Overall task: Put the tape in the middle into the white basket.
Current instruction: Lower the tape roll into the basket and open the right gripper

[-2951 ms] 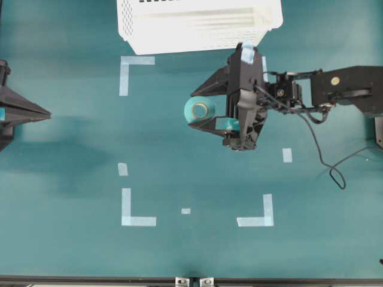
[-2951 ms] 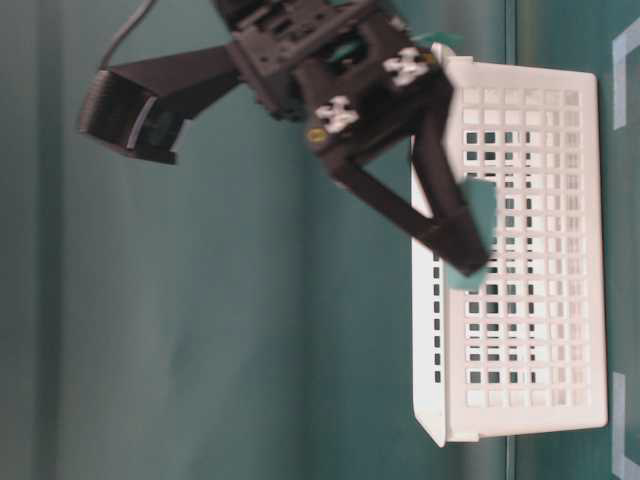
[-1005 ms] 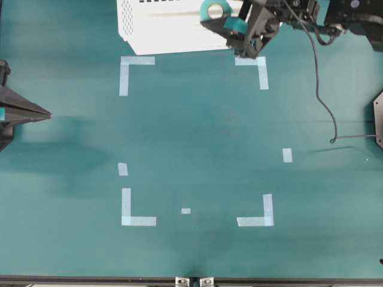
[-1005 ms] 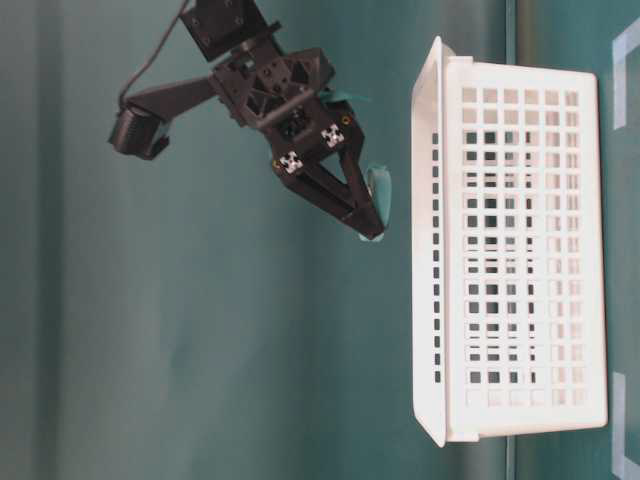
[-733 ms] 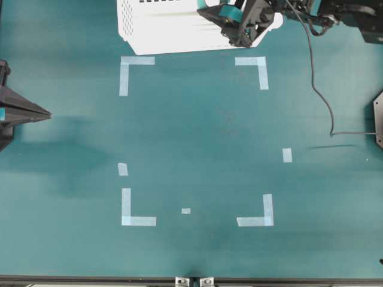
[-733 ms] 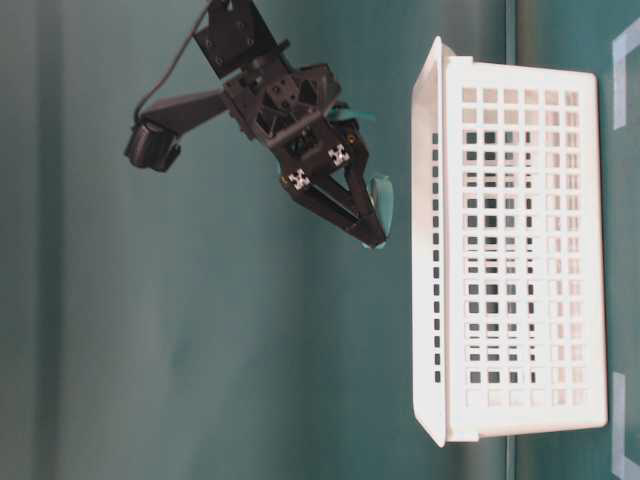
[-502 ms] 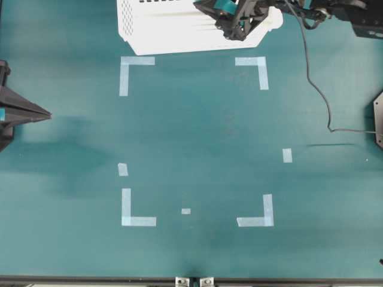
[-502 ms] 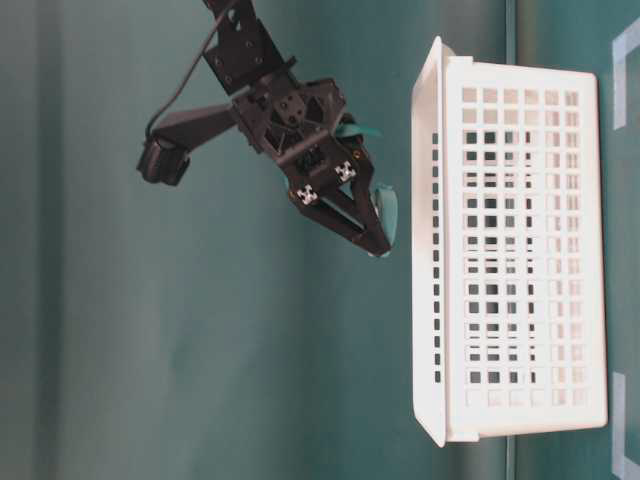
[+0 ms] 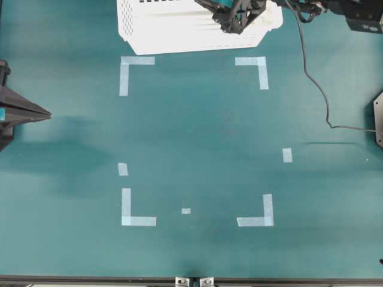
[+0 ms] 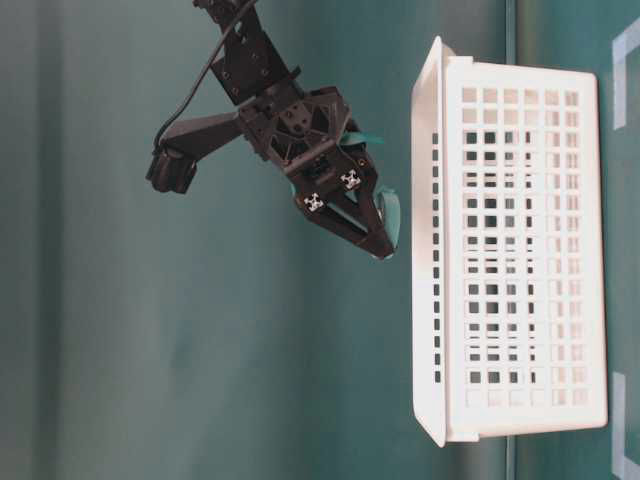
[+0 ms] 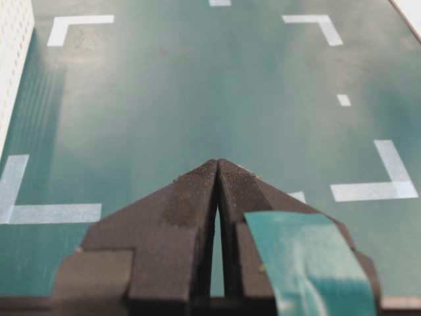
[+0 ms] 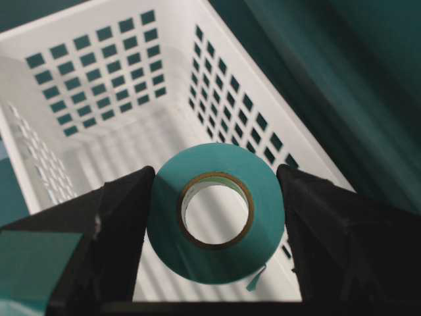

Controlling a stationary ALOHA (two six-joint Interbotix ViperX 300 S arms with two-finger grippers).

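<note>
Two grippers, one roll. Right gripper clamped on the tape, one black finger pressed to each side of the ring, core hole facing the wrist camera. Tape held in the air above the open top of the white basket, ribbed basket floor visible through the core; in the table-level view, tape just beside the basket rim, apart from it. Left gripper closed, fingertips together, over the bare teal tabletop at the left edge. Pale corner marks flat on the tabletop.
</note>
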